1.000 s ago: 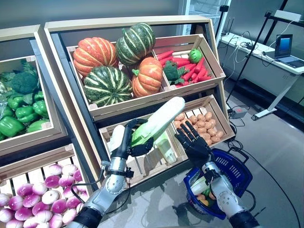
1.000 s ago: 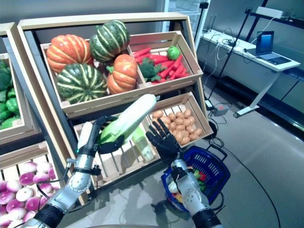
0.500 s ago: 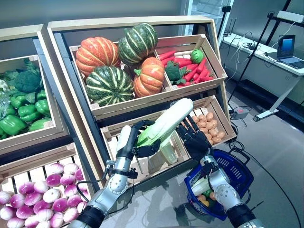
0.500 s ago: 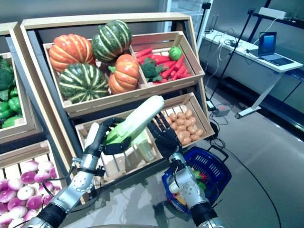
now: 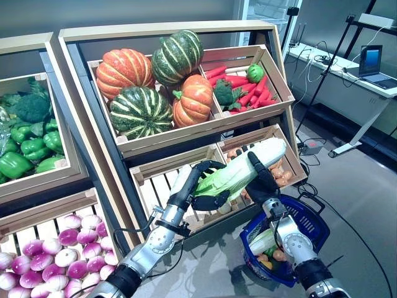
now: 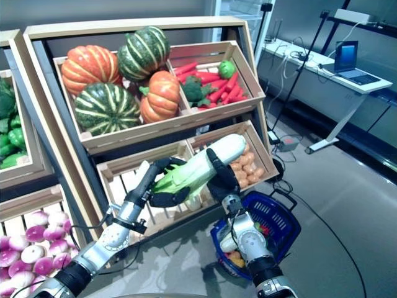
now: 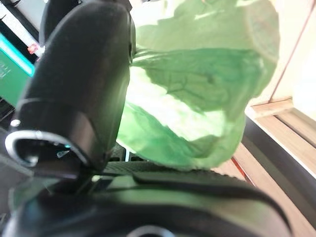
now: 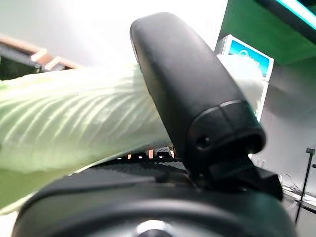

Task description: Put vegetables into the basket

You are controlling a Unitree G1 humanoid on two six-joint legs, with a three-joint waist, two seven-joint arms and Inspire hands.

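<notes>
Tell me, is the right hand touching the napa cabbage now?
Touching. In the right wrist view the right hand has its thumb pressed across the napa cabbage; the left eye view shows it open against the white end.

No readable text, labels, numbers or signs on crates, vegetables or basket.

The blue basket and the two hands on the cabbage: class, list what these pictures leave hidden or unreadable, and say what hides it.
- Blue basket: the right hand and its arm cover much of its contents in both eye views.
- Cabbage: both wrist views show only part of it, and each hand's thumb blocks the rest.
- Left hand: in the eye views its fingers pass behind the cabbage's leafy end.
- Potato crate: the cabbage hides most of it.
</notes>
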